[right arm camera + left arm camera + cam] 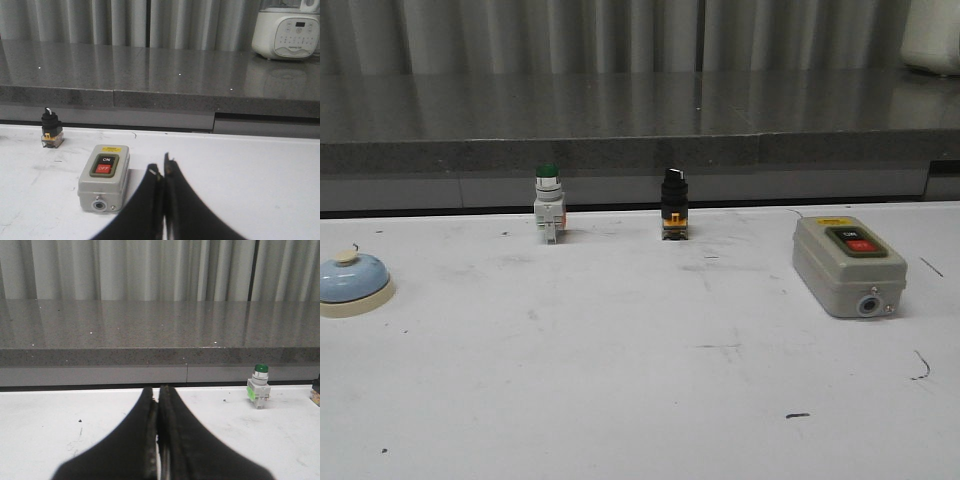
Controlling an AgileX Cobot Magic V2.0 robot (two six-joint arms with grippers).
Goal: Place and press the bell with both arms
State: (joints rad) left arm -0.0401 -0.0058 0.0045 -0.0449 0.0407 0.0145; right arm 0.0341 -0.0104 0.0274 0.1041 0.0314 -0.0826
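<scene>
On the table point(620, 380), the bell point(353, 283) sits at the far left edge. Toward the back stand two small switches side by side: a push button point(549, 203) left of centre and a knob switch point(674, 204) to its right. The switch box point(848, 265) lies at the right, nearer the front than those two. Behind the table runs a raised counter point(640, 110), with an appliance point(286, 32) on its right end.

Bell point(353, 283): light-blue dome, cream base, cream button on top.
Push button point(549, 215): green cap, pale grey body.
Selector switch point(674, 207): black knob with a white mark, yellow-orange base.
Switch box point(848, 265): grey casing, black ON button above a red OFF button, small yellow label.
Table point(620, 380): white, flecked with dark scuffs.
Counter point(640, 115): dark speckled grey.
Left gripper point(159, 405): black.
Right gripper point(163, 172): black.
</scene>
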